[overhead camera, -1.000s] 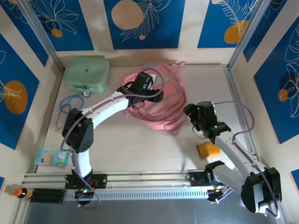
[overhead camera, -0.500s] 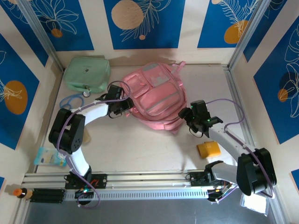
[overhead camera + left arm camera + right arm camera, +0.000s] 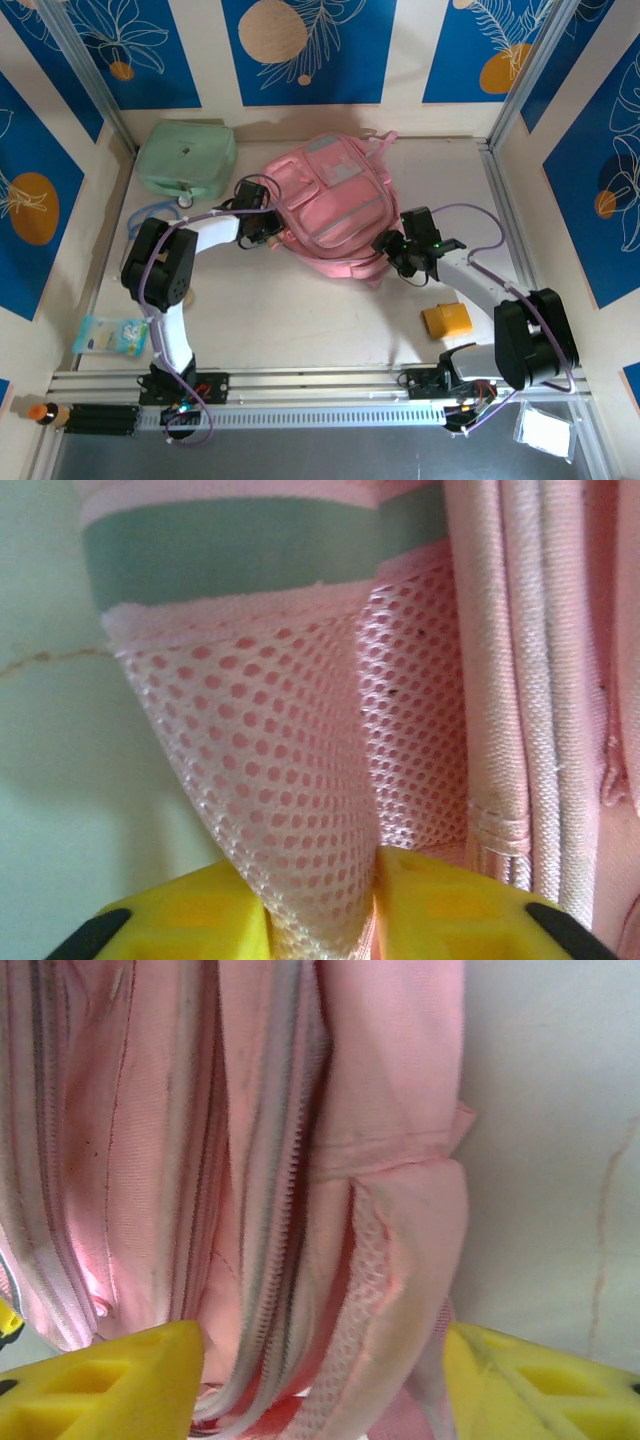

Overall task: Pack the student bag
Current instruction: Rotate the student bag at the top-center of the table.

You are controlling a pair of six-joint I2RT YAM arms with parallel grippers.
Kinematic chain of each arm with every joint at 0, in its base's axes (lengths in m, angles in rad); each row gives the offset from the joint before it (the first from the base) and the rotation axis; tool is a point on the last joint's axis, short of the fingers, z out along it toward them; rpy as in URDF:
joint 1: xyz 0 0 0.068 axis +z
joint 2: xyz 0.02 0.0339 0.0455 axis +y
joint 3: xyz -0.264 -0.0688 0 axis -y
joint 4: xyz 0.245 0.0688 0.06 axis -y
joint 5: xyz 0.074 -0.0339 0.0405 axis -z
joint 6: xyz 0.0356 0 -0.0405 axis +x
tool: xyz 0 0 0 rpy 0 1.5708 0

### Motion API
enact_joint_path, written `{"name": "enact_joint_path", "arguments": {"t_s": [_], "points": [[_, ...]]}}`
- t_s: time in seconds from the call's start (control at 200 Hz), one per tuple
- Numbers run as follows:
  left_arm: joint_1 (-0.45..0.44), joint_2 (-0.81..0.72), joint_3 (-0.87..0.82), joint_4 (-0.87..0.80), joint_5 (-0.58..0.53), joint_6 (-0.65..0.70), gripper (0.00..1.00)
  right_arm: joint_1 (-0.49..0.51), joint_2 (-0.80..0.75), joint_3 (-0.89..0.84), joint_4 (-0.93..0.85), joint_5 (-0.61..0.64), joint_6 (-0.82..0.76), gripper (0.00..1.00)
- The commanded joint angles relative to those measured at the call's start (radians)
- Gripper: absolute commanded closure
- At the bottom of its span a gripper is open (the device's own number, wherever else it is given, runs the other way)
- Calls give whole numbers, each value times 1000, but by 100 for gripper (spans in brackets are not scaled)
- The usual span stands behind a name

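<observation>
The student bag [image 3: 335,205], a pink backpack with grey patches and zipped front pockets, lies face up in the middle of the table. My left gripper [image 3: 262,226] is at its left edge. In the left wrist view, the left gripper [image 3: 320,912] is shut on a fold of the bag's pink mesh side pocket [image 3: 290,760], pinched between its yellow fingers [image 3: 185,920]. My right gripper [image 3: 396,250] is at the bag's lower right side. It is open, its yellow fingers [image 3: 110,1380] wide apart around the bag's zipped side fabric [image 3: 300,1210] without pressing it.
A mint-green case [image 3: 186,160] sits at the back left, with a blue looped cord [image 3: 148,214] in front of it. A yellow block [image 3: 447,320] lies near the right arm. A pale blue packet [image 3: 110,335] lies at the front left. Walls enclose the table on three sides.
The bag lay under the raised left arm; it still lies spread flat, face up. The left gripper dropped to its left edge and the right gripper moved in to its right side.
</observation>
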Motion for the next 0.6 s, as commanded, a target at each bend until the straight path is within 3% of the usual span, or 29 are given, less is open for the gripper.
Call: {"name": "enact_joint_path", "arguments": {"t_s": [0.0,0.165,0.39,0.595], "points": [[15,23,26,25,12,-17,78,0,50,45,29,-65,-49,44],[17,-12,6,5,-2,-16,100,-13,141,93,40,-105,-85,52],[15,-150,-60,-26,3,-4,100,-29,296,242,45,-106,-181,57],[-39,-246,-152,58,99,-83,100,-96,445,397,47,-97,-212,56]]}}
